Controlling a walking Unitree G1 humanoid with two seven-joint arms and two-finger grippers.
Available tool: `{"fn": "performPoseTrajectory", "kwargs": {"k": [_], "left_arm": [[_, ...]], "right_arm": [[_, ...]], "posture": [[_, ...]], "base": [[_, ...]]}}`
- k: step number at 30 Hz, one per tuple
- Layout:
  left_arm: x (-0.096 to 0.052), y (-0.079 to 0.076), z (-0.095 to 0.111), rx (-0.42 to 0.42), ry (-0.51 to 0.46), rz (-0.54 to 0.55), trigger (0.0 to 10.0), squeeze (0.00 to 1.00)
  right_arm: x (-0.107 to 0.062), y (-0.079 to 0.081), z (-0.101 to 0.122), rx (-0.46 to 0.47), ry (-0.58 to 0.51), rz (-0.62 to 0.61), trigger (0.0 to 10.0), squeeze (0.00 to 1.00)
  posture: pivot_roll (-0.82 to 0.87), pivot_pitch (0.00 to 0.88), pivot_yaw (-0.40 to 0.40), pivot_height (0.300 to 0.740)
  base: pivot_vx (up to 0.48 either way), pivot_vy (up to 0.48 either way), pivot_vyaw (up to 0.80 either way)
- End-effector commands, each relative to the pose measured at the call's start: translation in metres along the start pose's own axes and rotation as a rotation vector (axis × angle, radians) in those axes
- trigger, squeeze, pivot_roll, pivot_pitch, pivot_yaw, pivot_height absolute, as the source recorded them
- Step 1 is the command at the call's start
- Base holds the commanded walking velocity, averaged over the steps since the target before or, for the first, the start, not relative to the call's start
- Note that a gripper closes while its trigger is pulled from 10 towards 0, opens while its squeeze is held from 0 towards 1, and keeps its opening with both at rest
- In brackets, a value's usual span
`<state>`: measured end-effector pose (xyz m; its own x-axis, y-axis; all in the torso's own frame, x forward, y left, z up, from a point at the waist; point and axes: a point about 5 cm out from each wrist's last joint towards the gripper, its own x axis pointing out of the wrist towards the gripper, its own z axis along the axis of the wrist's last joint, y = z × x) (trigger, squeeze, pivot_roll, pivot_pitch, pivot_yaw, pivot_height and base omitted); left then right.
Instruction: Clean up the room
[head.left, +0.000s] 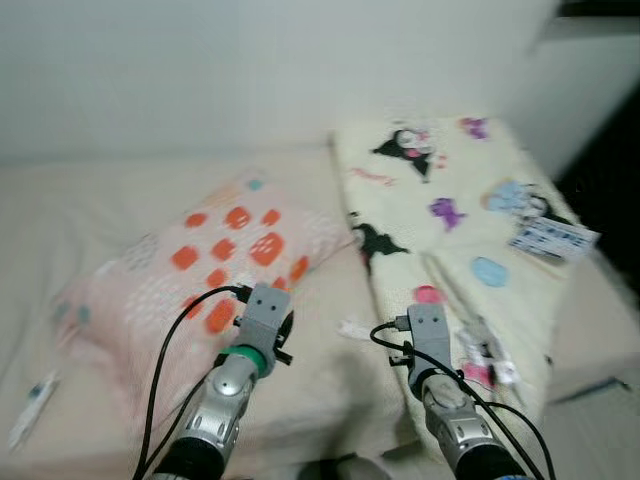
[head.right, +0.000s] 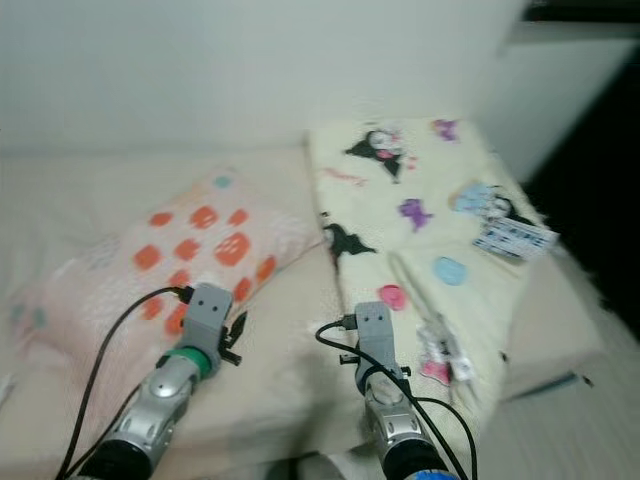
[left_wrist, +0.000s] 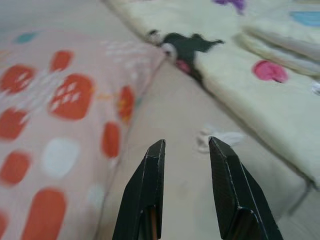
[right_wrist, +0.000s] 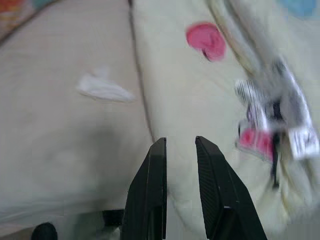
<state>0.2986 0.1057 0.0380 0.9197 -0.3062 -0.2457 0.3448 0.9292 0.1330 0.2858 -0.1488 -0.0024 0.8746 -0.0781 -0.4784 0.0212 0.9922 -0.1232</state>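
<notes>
A small crumpled white tissue (head.left: 352, 328) lies on the beige bed sheet (head.left: 330, 380), between a pink pillow with orange spots (head.left: 215, 265) and a folded cream blanket with cartoon prints (head.left: 450, 210). My left gripper (left_wrist: 185, 145) hovers low over the sheet beside the pillow, open and empty, with the tissue (left_wrist: 220, 137) just beyond its fingertips. My right gripper (right_wrist: 181, 141) hangs over the blanket's near edge, open by a narrow gap and holding nothing. The tissue (right_wrist: 102, 87) lies ahead of it and to its left.
A blue-printed white card (head.left: 552, 238) rests on the blanket's far right. A striped pink and white wrapper or trinket (right_wrist: 280, 115) lies on its near part. A thin white object (head.left: 30, 405) sits at the bed's left. A white wall runs behind, with a dark gap (head.left: 612, 165) on the right.
</notes>
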Motion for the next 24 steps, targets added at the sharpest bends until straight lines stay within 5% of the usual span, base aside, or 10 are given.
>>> {"fn": "performPoseTrajectory", "kwargs": {"k": [1,4,18,24], "left_arm": [[-0.003,-0.001,-0.009,0.005,0.031,-0.008,10.0,0.0],[-0.003,-0.001,-0.008,0.007,0.032,-0.007,10.0,0.0],[-0.005,0.002,-0.012,0.029,0.043,0.017,10.0,0.0],[-0.005,0.002,-0.013,0.025,0.042,0.023,10.0,0.0]], "right_arm": [[-0.002,0.0,-0.008,0.013,0.033,-0.002,10.0,0.0],[-0.002,0.0,-0.008,0.013,0.033,0.002,10.0,0.0],[-0.002,0.006,-0.006,-0.035,0.021,0.048,10.0,0.0],[-0.002,0.01,-0.006,-0.038,0.023,0.075,10.0,0.0]], "posture": [[-0.03,0.091,0.012,0.74],[-0.03,0.091,0.012,0.74],[-0.03,0.074,0.007,0.74],[-0.03,0.071,0.003,0.74]], "base": [[0.0,0.0,-0.8],[0.0,0.0,-0.8],[0.0,0.0,0.0],[0.0,0.0,0.69]]}}
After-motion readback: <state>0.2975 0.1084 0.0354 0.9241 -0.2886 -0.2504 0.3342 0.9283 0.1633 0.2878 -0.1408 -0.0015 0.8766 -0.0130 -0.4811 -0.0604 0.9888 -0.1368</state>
